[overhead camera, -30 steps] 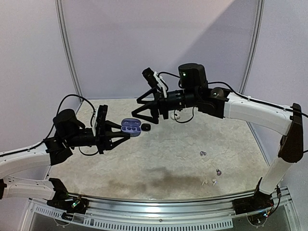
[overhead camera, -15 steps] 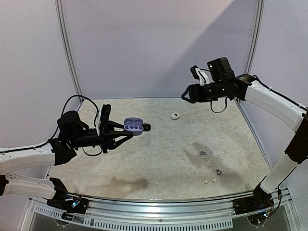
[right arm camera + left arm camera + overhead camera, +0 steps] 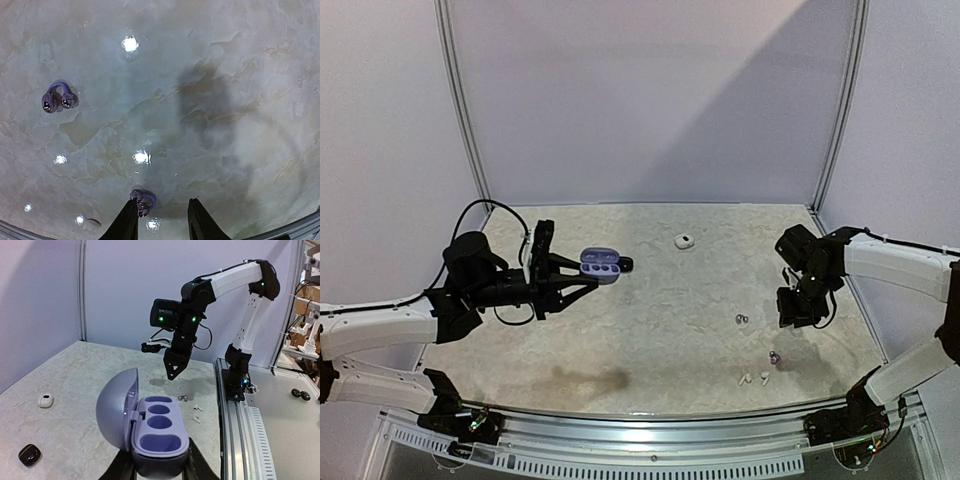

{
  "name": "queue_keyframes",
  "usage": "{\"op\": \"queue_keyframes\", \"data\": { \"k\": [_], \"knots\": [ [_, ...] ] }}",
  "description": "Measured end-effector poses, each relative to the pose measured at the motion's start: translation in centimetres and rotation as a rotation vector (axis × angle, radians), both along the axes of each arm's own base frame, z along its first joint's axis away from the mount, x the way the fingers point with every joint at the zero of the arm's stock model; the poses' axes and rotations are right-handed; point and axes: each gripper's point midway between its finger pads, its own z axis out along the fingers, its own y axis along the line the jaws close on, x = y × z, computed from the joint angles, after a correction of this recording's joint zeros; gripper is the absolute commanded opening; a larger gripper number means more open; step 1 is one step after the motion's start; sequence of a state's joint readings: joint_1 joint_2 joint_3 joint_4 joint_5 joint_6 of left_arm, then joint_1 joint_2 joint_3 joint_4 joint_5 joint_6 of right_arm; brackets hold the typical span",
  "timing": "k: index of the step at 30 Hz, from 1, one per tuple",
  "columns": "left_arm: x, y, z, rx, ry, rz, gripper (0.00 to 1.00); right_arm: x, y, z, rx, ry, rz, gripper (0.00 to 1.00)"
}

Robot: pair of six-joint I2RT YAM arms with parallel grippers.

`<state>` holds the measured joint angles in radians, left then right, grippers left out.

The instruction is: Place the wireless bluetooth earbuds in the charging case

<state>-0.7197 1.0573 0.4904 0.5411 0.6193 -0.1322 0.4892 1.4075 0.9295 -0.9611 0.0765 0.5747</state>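
Note:
The purple charging case (image 3: 159,436) is raised above the table with its lid open to the back and its wells empty. My left gripper (image 3: 158,467) is shut on its base; the top view shows that gripper (image 3: 570,278) at the left and the case (image 3: 599,264) just past it. My right gripper (image 3: 161,202) points down over the table at the right, jaws apart and nothing between them. One purplish earbud (image 3: 144,200) lies by the tip of its left finger (image 3: 126,220). A second purplish earbud (image 3: 59,97) lies farther left. Two white stemmed earbuds (image 3: 753,379) rest near the front.
A small white case (image 3: 685,241) sits at the back of the table and a black case (image 3: 623,264) lies behind the held one. The metal rail (image 3: 650,415) runs along the near edge. Grey walls close in the back and sides.
My right arm has swung from beside the held case out to the right and down over the earbuds, and its jaws have narrowed. The left arm has barely moved.

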Motion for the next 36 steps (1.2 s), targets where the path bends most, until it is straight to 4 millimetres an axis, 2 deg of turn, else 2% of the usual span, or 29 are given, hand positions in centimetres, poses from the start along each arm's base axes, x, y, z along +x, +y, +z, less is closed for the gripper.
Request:
{"op": "queue_keyframes", "data": {
  "k": [9, 19, 29, 36],
  "knots": [
    [-1.6, -0.1, -0.7, 0.020, -0.087, -0.085, 0.00, 0.4, 0.0, -1.4, 0.051, 0.007, -0.015, 0.34],
    [-2.4, -0.3, -0.9, 0.023, -0.136, -0.137, 0.00, -1.2, 0.6, -4.0, 0.099, 0.105, 0.029, 0.29],
    [-2.4, -0.3, -0.8, 0.025, -0.152, -0.139, 0.00, -2.0, 0.3, -4.4, 0.085, 0.139, 0.035, 0.26],
    [-2.4, -0.3, -0.8, 0.027, -0.163, -0.139, 0.00, -3.5, 0.0, -4.5, 0.106, 0.149, 0.015, 0.26]
  ]
}}
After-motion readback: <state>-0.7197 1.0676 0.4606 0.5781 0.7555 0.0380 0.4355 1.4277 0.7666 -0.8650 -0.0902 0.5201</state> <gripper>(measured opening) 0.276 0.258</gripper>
